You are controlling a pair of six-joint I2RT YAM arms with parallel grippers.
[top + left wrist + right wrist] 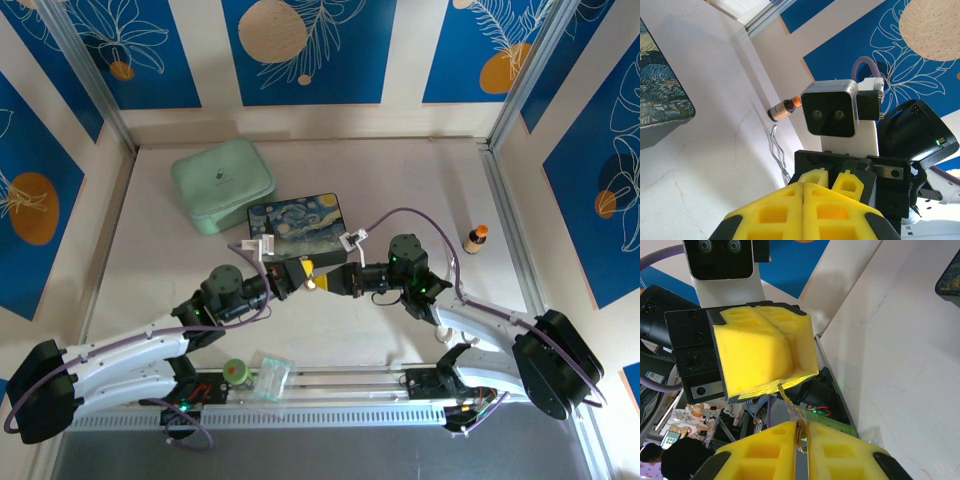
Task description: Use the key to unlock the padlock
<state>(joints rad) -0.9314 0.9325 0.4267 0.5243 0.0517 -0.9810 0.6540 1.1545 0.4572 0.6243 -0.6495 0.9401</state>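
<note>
The left gripper [780, 382] and the right gripper [801, 426] were met tip to tip above the pale surface [420, 180], just in front of a painted box [295, 220]. In the right wrist view, the left gripper's yellow fingers [760, 350] were seen pressed together, and a thin metal strip, taken to be the key [785, 396], was pinched at their seam and pointed down toward the right gripper. The right gripper's fingers were drawn almost together and clamped on a small brass-coloured piece, taken to be the padlock [801, 434], which was held in the air between the two grippers. Whether the key was seated in the padlock could not be told. In the top view, a mint-green case [220, 185] was seen behind the box, touching its far left corner. A small brown bottle [476, 239] was seen upright, well apart to the right.
</note>
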